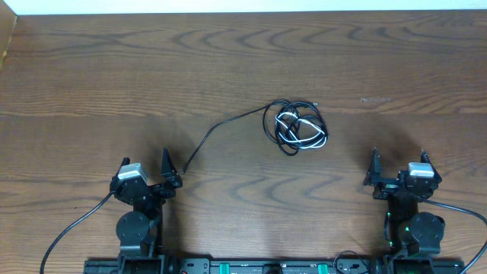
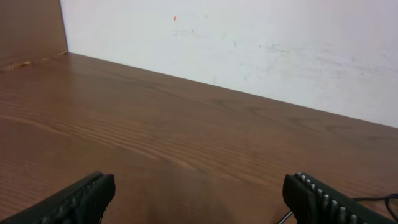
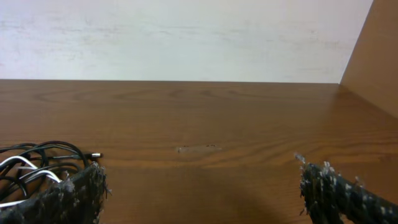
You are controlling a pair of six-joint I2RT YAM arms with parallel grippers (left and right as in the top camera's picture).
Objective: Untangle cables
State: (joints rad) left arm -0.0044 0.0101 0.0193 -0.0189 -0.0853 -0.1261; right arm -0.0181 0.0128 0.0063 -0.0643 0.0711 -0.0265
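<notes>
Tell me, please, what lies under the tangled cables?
Only the wooden table shows beneath the cables. The white cable threads among the black loops; which strand lies under which is too small to tell.

Table [image 1: 114, 76] is a warm mid-brown with wavy darker woodgrain all over, plus a small paler scuff [image 1: 374, 100] on the far right. The black cables [image 1: 228, 122] have one white cable [image 1: 287, 119] looped in with them. Left gripper [image 1: 145, 156] and right gripper [image 1: 399, 153] are black with silver-grey blocks [image 1: 131, 170] on top. Wall [image 2: 249, 43] is smudgy off-white.
</notes>
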